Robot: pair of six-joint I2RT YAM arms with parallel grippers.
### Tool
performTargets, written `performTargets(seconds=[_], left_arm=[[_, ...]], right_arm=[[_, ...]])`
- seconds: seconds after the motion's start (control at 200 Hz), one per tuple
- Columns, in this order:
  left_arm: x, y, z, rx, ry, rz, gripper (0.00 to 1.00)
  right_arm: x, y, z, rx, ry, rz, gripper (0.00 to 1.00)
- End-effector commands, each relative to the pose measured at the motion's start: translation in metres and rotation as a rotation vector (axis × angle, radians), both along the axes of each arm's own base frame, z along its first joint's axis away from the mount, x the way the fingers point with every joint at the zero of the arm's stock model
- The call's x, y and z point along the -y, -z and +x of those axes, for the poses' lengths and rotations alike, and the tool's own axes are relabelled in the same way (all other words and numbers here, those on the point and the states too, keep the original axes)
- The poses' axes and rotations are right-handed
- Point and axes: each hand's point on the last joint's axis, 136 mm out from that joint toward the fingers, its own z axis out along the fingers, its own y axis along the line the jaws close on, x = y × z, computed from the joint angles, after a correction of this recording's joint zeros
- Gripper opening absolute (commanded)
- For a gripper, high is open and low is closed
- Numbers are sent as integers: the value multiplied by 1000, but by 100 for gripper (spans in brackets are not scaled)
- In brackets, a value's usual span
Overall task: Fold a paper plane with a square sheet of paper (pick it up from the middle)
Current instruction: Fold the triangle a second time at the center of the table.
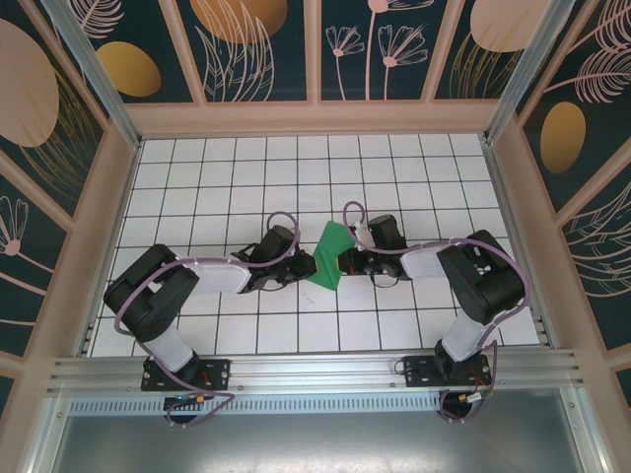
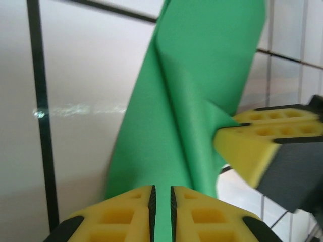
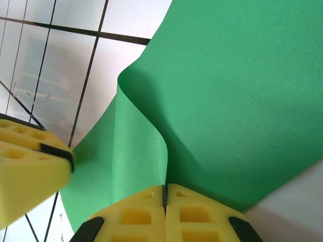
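green square sheet of paper [image 1: 328, 254], creased and buckled, stands up off the middle of the white gridded table [image 1: 414, 177] between both arms; right gripper [image 3: 164, 190] is clamped tight on one edge; left gripper [image 2: 162, 196] has its pads a sliver apart, paper in the gap

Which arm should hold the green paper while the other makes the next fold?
Right, probably. On the right arm the jaws are pinched shut on the green paper; on the left arm they show a thin gap around it, so the left looks freer to move.
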Motion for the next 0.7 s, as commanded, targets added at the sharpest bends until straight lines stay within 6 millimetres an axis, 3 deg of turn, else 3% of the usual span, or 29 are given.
performTargets(seconds=[0.0, 0.175, 0.365, 0.385, 0.5, 0.696], left_arm=[[11, -41, 17, 97, -13, -57, 20], [38, -57, 19, 90, 52, -180, 16], [45, -46, 21, 52, 48, -200, 11], [45, -35, 21, 31, 44, -181, 11], [43, -23, 23, 12, 24, -151, 9], [47, -16, 22, -4, 28, -177, 10]], right_arm=[[8, 19, 1, -21, 23, -76, 1], [8, 19, 2, -23, 26, -76, 0], [8, 19, 2, -23, 29, -80, 0], [8, 20, 2, -25, 31, -80, 0], [8, 21, 0, -31, 29, -77, 0], [8, 22, 0, -35, 26, -79, 1]])
